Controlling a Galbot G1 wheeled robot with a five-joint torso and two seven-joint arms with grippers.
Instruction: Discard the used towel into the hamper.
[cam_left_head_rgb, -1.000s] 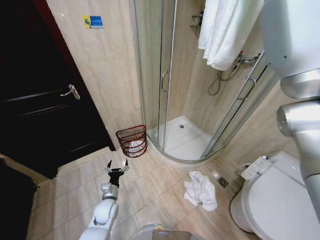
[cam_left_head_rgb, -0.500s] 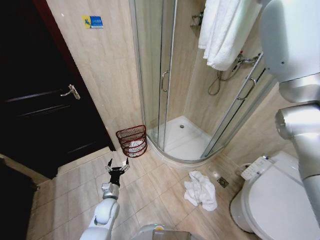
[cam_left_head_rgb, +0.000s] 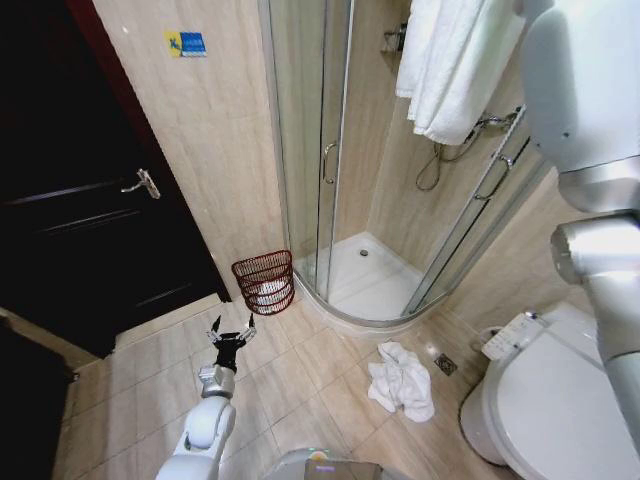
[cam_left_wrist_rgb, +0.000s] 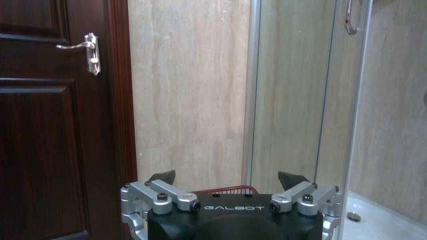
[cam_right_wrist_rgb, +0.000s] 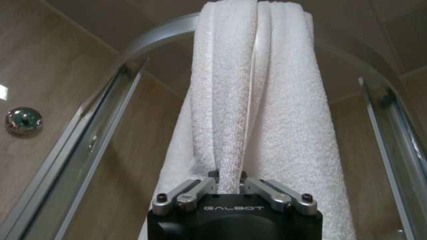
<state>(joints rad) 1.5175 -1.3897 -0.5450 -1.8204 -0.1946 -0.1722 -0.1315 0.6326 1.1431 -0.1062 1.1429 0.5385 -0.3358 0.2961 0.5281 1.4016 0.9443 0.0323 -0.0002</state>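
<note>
Towel (cam_right_wrist_rgb: 257, 100) fold within right end effector (cam_right_wrist_rgb: 229, 176).

Home or hotel bathroom, glass shower enclosure (cam_left_head_rgb: 340, 180), toilet (cam_left_head_rgb: 555, 400), tiled floor (cam_left_head_rgb: 300, 380)

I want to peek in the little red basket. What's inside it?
Through the wires of the hamper something white shows low down inside. What it is cannot be told, and the bottom is hidden. The open left tool hovers nearby over the floor.
</note>
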